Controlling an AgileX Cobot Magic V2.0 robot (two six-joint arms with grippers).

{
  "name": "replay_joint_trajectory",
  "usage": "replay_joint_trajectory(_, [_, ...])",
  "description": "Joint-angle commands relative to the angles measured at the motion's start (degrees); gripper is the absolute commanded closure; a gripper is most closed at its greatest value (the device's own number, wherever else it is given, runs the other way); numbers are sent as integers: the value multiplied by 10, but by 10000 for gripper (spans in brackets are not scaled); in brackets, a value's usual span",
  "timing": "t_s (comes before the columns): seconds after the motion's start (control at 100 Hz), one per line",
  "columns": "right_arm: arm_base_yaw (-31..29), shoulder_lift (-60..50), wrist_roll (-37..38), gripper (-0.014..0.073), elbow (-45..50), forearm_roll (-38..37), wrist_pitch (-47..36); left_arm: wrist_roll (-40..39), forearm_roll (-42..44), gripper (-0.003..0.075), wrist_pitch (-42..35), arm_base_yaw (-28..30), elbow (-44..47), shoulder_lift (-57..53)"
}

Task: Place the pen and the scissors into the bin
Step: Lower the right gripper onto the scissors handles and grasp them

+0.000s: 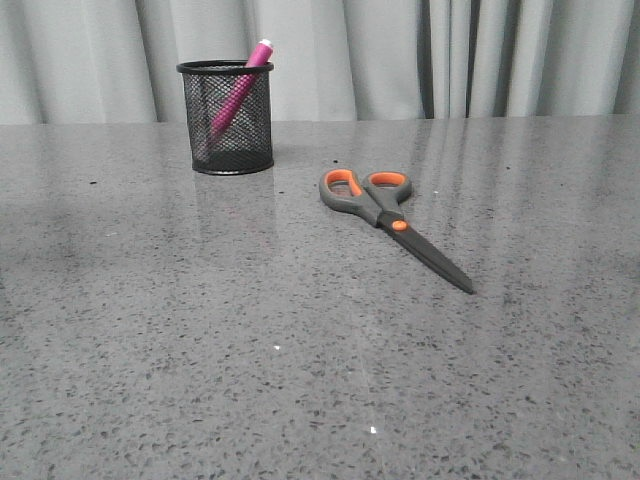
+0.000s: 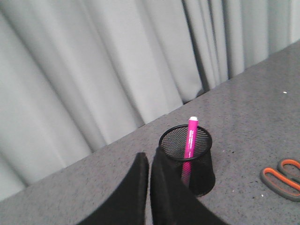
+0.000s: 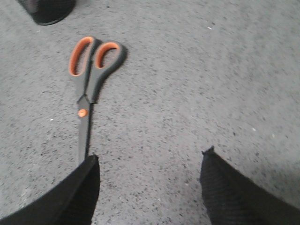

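Left gripper (image 2: 149, 187): fingers together, holding nothing, above the table (image 1: 200, 380). Right gripper (image 3: 150, 185): fingers wide apart over the scissors (image 3: 89, 84) tip. The front view shows neither arm. Pen (image 1: 236, 93) leans in the bin (image 1: 227, 120), upper left; closed scissors lie flat at centre.

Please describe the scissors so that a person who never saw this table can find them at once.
On the grey speckled table, look right of the black mesh bin that holds a pink pen. The scissors lie flat and closed there, apart from the bin, blades pointing toward the near right. Only they have orange-lined grey handles.
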Motion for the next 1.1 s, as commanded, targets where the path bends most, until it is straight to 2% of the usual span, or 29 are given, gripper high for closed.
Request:
replay_joint_trajectory(0.0, [14, 15, -47, 172, -40, 30, -10, -8, -53, 739, -86, 1, 59, -62])
replay_joint_trajectory(0.12, [45, 64, -61, 172, -96, 30, 17, -8, -56, 739, -94, 1, 136, -123])
replay_joint_trajectory(0.33, [102, 184, -58, 172, -206, -5, 93, -8, -56, 739, -93, 1, 181, -169])
replay_joint_trajectory(0.41, [127, 232, -36, 172, -248, -29, 113, -8, -58, 739, -90, 1, 181, -170])
replay_joint_trajectory(0.56, [182, 321, 74, 172, -329, -180, 146, -8, -59, 739, -90, 1, 181, -170])
replay_joint_trajectory(0.61, [196, 346, 108, 172, -355, -210, 160, -8, -59, 739, -90, 1, 181, -170])
replay_joint_trajectory(0.85, [236, 439, 173, 172, -430, -254, 176, -8, -59, 739, -90, 1, 181, -170])
replay_joint_trajectory(1.09, [255, 495, 198, 172, -461, -283, 182, -8, -59, 739, -90, 1, 181, -170])
